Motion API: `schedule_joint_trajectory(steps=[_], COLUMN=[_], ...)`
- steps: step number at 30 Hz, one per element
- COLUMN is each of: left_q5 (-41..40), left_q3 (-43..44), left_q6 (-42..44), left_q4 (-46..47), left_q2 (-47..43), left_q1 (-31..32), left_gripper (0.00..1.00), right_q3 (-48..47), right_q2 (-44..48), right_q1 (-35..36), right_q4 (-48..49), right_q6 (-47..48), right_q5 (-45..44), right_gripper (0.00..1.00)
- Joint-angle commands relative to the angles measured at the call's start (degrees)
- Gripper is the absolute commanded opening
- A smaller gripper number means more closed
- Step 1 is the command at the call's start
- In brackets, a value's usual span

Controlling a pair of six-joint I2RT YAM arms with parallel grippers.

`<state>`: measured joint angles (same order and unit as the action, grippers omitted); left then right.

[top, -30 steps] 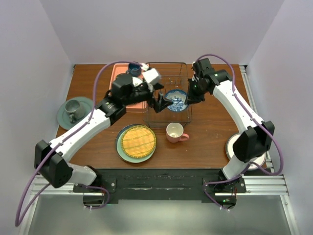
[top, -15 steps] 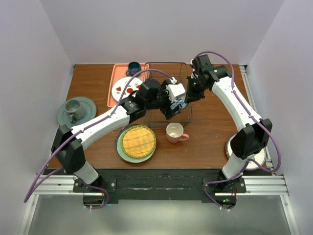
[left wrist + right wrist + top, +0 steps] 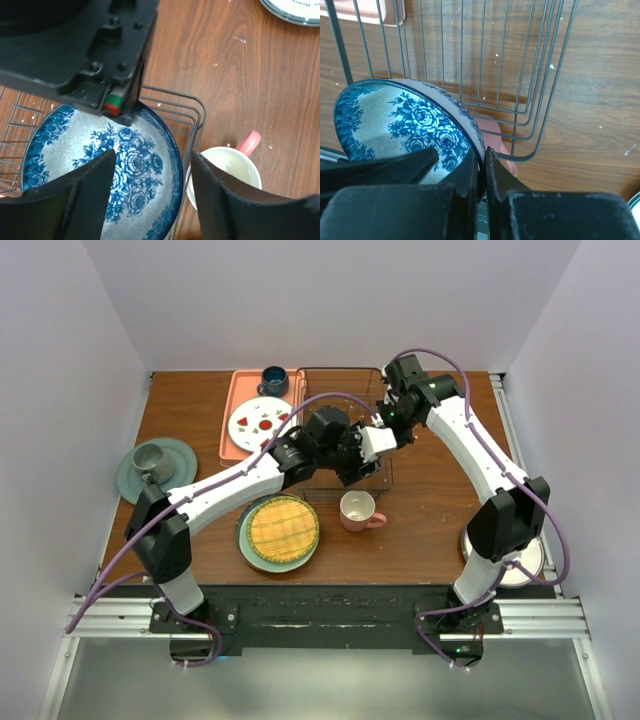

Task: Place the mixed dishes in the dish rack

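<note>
In the left wrist view the bowl [image 3: 130, 165] runs off the bottom edge, its 12 o'clock rim under the right hand [image 3: 119, 107]; the mug [image 3: 227, 165] is partly hidden by the left gripper's finger. From above, the left hand [image 3: 352, 462] hides most of the bowl and both arms hide much of the rack [image 3: 335, 385]. A plate [image 3: 533, 568] at 4 o'clock sits mostly behind the right elbow. The right wrist view shows only a pink patch of mug.

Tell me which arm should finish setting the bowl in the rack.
Probably left: the right gripper is shut on the rim of the bowl over the rack; the left gripper is closing on it to take it over.
</note>
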<state>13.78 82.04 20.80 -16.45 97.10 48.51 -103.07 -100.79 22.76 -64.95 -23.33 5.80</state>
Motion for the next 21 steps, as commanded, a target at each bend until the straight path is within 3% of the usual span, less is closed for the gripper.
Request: schedule_joint_trajectory(steps=[1,4,5,7,8,13,14,15,16,21], left_q5=[-1.4,-2.9,-3.4,-3.8,-4.1,-4.3,-4.4,-4.7,-4.9,-6.3], left_q3=[2.1,1.8,1.8,1.7,1.6,1.2,0.8,0.3,-0.1,-1.4], left_q6=[2.2,1.9,1.7,1.4,1.2,-1.0,-2.2,-3.0,-3.9,-11.8], left_q4=[-1.0,-1.1,-1.0,-1.0,-0.8,0.3,1.4,2.2,3.2,8.1], left_q2=[0.2,0.2,0.2,0.0,-0.1,-1.0,-1.3,-2.2,-2.7,-5.2], left_q1=[0.5,0.7,0.7,0.7,0.7,0.8,0.8,0.8,0.8,0.7], left_gripper=[0.58,0.43,0.28,0.16,0.0,0.0,0.0,0.0,0.0,0.0], right_q3=[-2.9,-3.4,-3.6,-3.9,-4.2,-5.3,-5.7,-5.7,-5.8,-7.5], right_q2=[0.5,0.5,0.4,0.4,0.4,0.3,0.4,0.5,0.7,2.2], right_q1=[0.4,0.4,0.4,0.4,0.5,0.4,0.5,0.5,0.4,0.4], right_q4=[-0.1,0.1,0.0,0.2,0.3,0.7,0.7,0.8,1.0,2.5], right_q6=[0.6,0.3,0.3,0.1,-0.1,-0.8,-1.0,-1.3,-1.7,-4.3], right_q5=[2.8,3.4,3.3,3.4,3.5,3.8,3.7,3.7,3.3,-0.3], right_gripper=[0.0,0.0,0.0,0.0,0.0,0.01,0.04,0.09,0.26,0.61])
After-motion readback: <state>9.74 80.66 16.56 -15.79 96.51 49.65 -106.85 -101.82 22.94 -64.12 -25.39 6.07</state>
